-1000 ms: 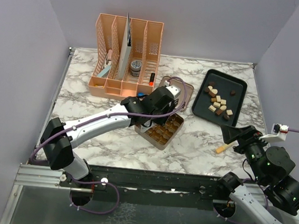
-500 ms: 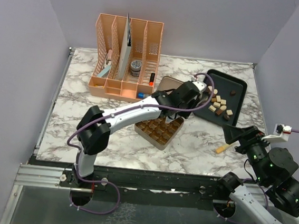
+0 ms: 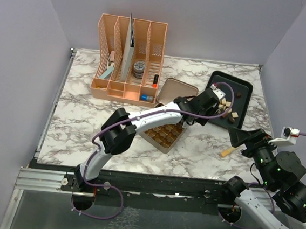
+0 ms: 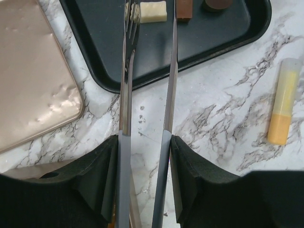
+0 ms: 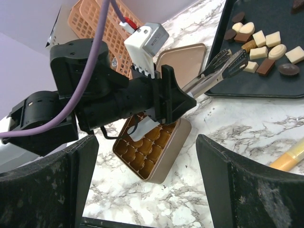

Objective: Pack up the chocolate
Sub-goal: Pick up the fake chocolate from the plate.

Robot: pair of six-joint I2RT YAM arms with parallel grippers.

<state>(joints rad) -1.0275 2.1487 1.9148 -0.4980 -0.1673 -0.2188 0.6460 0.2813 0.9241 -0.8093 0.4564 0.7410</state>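
Observation:
Small dark, light brown and cream-white chocolates (image 3: 227, 108) lie on a black tray (image 3: 243, 88) at the back right. My left gripper (image 3: 200, 104) is shut on metal tongs (image 4: 124, 71), reaching past the open gold tin (image 3: 164, 134). The tong tips hang apart over the tray, next to a cream-white piece (image 4: 153, 11) and a brown piece (image 4: 184, 8). Nothing is between the tips. The right wrist view shows the tin (image 5: 152, 147) with its moulded cells and the tongs (image 5: 223, 64). My right gripper (image 3: 246, 138) stands open near the table's front right.
The tin's lid (image 3: 173, 88) lies behind the tin, beside the tray. A yellow tube (image 3: 228, 151) rests on the marble in front of the tray. A peach desk organiser (image 3: 128, 58) stands at the back left.
My left arm has swung right from above the tin and stretched out, carrying the tongs to the tray. The right arm has barely moved.

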